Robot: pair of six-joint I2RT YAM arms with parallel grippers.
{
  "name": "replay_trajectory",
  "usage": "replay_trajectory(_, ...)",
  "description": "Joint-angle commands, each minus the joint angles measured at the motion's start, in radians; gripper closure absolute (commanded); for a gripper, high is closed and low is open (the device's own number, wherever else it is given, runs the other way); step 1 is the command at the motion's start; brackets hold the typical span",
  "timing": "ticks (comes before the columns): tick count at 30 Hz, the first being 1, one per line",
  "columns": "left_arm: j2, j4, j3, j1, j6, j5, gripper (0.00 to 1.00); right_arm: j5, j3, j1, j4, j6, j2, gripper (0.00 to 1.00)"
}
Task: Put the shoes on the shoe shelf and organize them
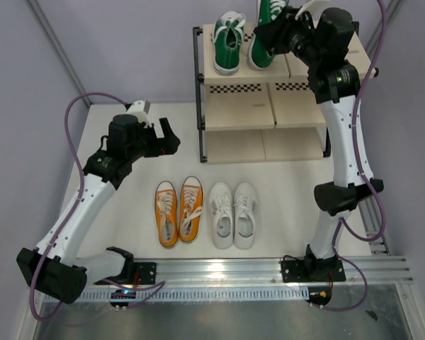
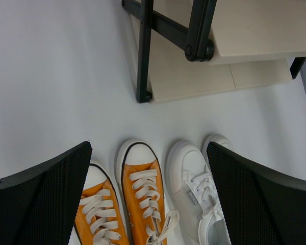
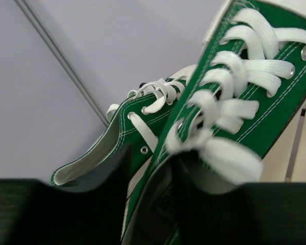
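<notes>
Right gripper (image 1: 275,37) is opening around green shoe (image 1: 261,51) at its collar, far edge. Canvas looks light and floppy; the stiffer heel seems the better hold. Left gripper (image 1: 168,139) wide, empty.

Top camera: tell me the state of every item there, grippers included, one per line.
left gripper, open, empty.
right gripper, opening at right green shoe.
right green shoe, tilted at the top board.
left green shoe, resting on the top board.
orange pair, on the table, laced.
white pair, on the table, laced.
shoe shelf, upright.
</notes>
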Motion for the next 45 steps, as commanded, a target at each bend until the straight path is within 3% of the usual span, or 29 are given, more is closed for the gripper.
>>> replay_trajectory(1, 0.005, 0.051, -0.002, -0.002, 0.008, 0.015, 0.01, -0.004, 0.017, 0.007, 0.005, -0.032, 0.005, 0.51)
replay_trajectory(3, 0.005, 0.052, -0.003, -0.002, 0.011, 0.014, 0.01, -0.019, 0.020, 0.007, 0.011, -0.032, 0.002, 0.31)
replay_trajectory(7, 0.006, 0.057, 0.000, -0.002, 0.009, 0.020, 0.01, -0.032, 0.054, 0.007, 0.005, -0.032, -0.007, 0.21)
replay_trajectory(15, -0.003, 0.066, 0.013, -0.002, 0.005, 0.021, 0.01, 0.056, -0.010, 0.007, -0.039, -0.094, -0.115, 0.20)
replay_trajectory(24, -0.006, 0.080, 0.046, -0.002, 0.008, 0.023, 0.01, 0.194, -0.087, 0.047, -0.116, -0.200, -0.099, 0.16)
replay_trajectory(39, -0.069, 0.043, 0.001, -0.002, 0.048, -0.032, 0.01, 0.367, -0.075, 0.104, -0.078, -0.259, 0.002, 0.18)
replay_trajectory(43, -0.089, 0.040, -0.014, -0.002, 0.057, -0.040, 0.01, 0.396, -0.086, 0.119, -0.047, -0.268, 0.020, 0.28)
replay_trajectory(45, -0.093, 0.031, -0.016, -0.002, 0.066, -0.040, 0.01, 0.413, -0.083, 0.119, -0.032, -0.269, 0.025, 0.46)
